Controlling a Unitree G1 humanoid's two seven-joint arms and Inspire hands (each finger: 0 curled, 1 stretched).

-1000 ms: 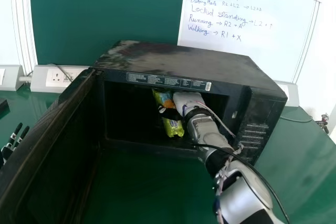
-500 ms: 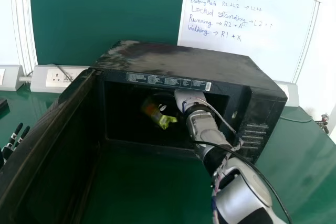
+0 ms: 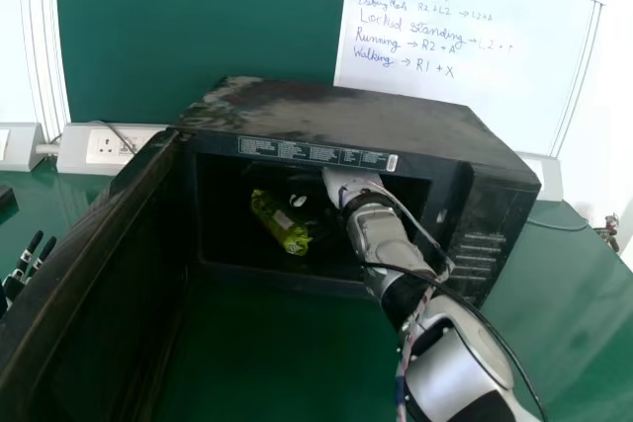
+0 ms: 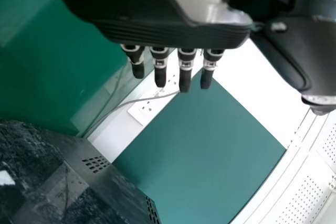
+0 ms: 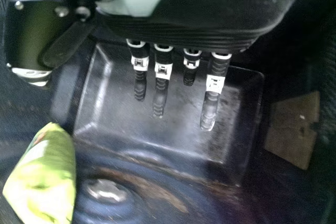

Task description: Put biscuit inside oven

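Note:
The black oven point(image 3: 336, 121) stands on the table with its door point(image 3: 89, 274) swung wide at the left. Inside its cavity lies the green biscuit packet point(image 3: 280, 222), left of my right hand point(image 3: 341, 181), which reaches in from the right. In the right wrist view the right hand point(image 5: 161, 90) has its fingers straight with nothing in them, and the biscuit packet point(image 5: 44, 177) rests apart from it. My left hand point(image 3: 20, 269) is at the far left beyond the door; in the left wrist view the left hand point(image 4: 184, 69) has extended fingers.
The oven's right side wall and top edge are close to my right forearm. A metal turntable hub point(image 5: 107, 190) sits on the cavity floor near the packet. Socket boxes point(image 3: 109, 148) and a whiteboard point(image 3: 475, 56) are behind the oven.
The biscuit packet has come away from my right hand, dropping and shifting left onto the cavity floor. The right hand has moved slightly left; the left hand has kept still.

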